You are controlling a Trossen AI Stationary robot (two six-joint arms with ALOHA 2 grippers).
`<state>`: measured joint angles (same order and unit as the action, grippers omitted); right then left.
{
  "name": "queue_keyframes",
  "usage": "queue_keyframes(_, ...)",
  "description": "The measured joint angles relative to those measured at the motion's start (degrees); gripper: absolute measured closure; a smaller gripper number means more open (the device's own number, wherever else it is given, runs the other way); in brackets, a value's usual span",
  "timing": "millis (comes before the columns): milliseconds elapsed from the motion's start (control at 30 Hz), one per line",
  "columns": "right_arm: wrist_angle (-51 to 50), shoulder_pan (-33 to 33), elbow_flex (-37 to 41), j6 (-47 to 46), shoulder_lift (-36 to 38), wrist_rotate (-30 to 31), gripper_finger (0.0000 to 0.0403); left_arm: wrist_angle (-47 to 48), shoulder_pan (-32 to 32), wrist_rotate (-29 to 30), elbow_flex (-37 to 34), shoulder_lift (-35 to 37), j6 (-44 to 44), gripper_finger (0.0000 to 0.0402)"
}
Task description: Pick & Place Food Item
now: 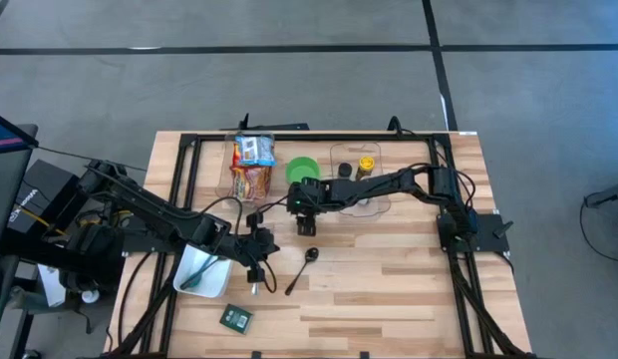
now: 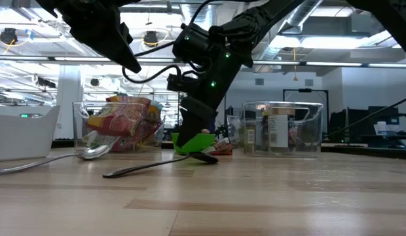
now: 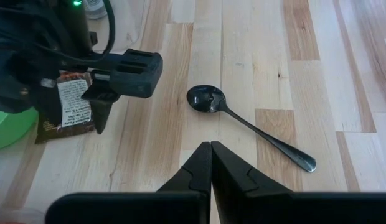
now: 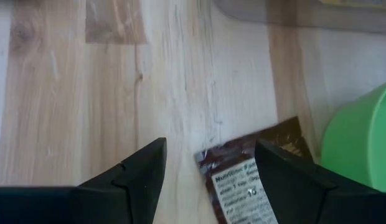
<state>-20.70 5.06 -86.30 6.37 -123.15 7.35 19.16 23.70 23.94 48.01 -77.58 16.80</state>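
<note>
Now the right gripper [image 1: 307,225] is low over the brown food packet, jaws open.

From above, it stands beside the green bowl [image 1: 303,169]; the left gripper [image 1: 255,273] waits closed near the spoon [image 1: 303,265]. At table height, the fingers reach down to the bowl. In the right wrist view, the packet [image 4: 255,180] lies flat between the fingers, touching the bowl; I think they may slip or push it.

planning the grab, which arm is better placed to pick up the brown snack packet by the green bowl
Right. The right gripper is open directly over the brown snack packet beside the green bowl. The left gripper is shut, back by the black spoon.
</note>
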Motion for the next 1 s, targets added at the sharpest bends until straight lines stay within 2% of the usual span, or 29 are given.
queue_keyframes(667,-1.76,1.71,-0.16,0.00,-2.25,0.55,0.0167,-0.09,0.00,-0.02,-0.02,0.00,0.00,0.0402)
queue_keyframes(800,-2.55,1.77,-0.17,0.00,-2.21,0.48,0.0188,-0.09,0.00,-0.01,-0.02,0.00,0.00,0.0402)
queue_keyframes(1000,-2.90,1.70,-0.13,-0.02,-2.21,0.43,0.0249,-0.11,0.00,-0.01,-0.02,0.00,0.00,0.0402)
